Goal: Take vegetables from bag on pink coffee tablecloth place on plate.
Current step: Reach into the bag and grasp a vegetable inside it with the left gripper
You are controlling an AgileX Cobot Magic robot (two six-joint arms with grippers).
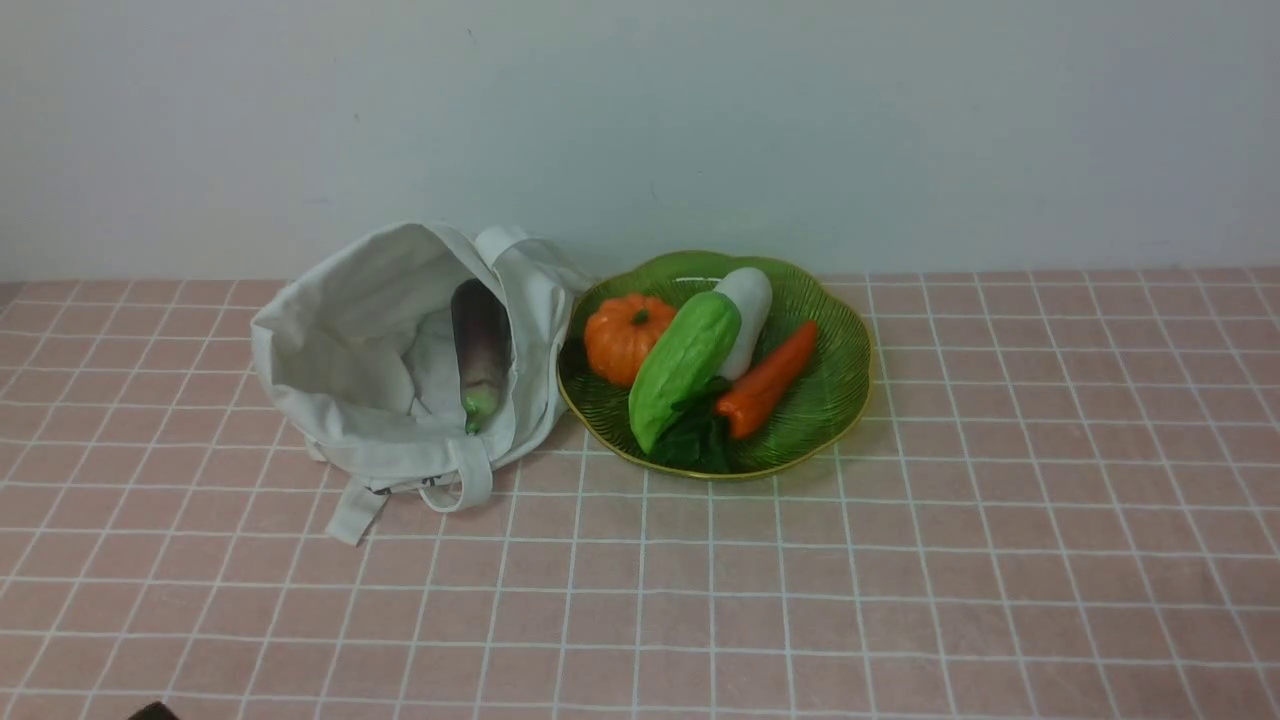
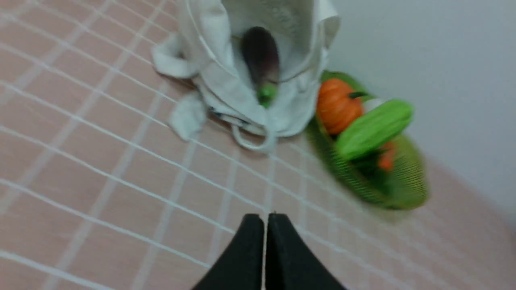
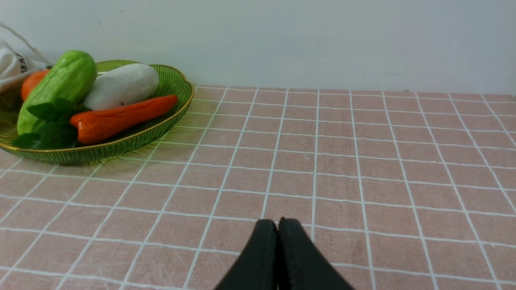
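Observation:
The dark purple-brown eggplant (image 1: 481, 352) lies inside the open off-white bag (image 1: 350, 390), its green stem end toward the bag's mouth. It also shows in the left wrist view (image 2: 261, 60) within the bag (image 2: 225, 88). The green plate (image 1: 840, 400) stands just right of the bag on the pink grid tablecloth (image 1: 800, 580). My left gripper (image 2: 265, 219) is shut and empty, over bare cloth short of the bag. My right gripper (image 3: 277, 224) is shut and empty, over bare cloth right of the plate (image 3: 177, 86). Neither gripper shows in the front view.
The plate holds an orange pumpkin (image 1: 625, 335), a light green ridged gourd (image 1: 685, 365), a white vegetable (image 1: 748, 300), an orange carrot (image 1: 770, 378) and dark leaves (image 1: 695, 440). A pale wall (image 1: 640, 120) stands right behind bag and plate.

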